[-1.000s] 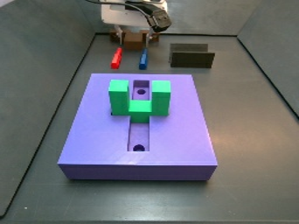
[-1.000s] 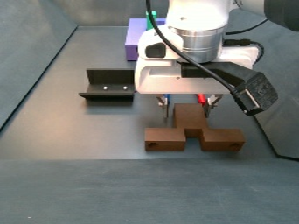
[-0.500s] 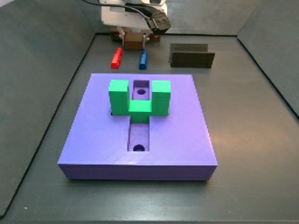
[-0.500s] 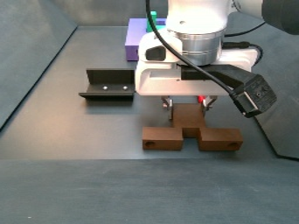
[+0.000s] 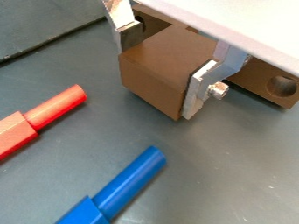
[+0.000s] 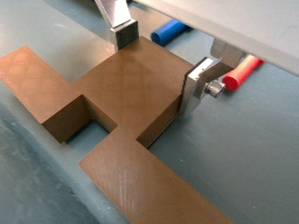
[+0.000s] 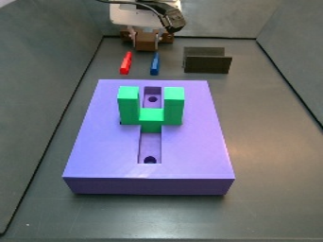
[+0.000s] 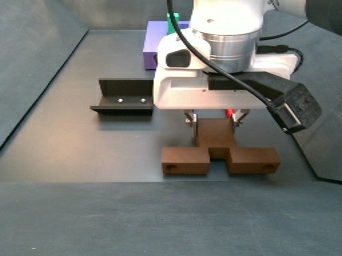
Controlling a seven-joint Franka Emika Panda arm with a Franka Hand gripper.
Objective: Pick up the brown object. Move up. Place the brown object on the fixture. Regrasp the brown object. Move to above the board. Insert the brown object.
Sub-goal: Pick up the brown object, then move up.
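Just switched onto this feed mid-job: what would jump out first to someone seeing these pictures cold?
The purple board with its green block dominates a side view. At the far end of the floor, the end effector is down over the brown object, a finger on each side of its middle stem. A red marker and blue marker lie beside it.

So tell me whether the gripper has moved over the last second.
Barely, if at all. In a side view the gripper sits at about the same offset from the fixture as before, fingers astride the brown object on the floor.
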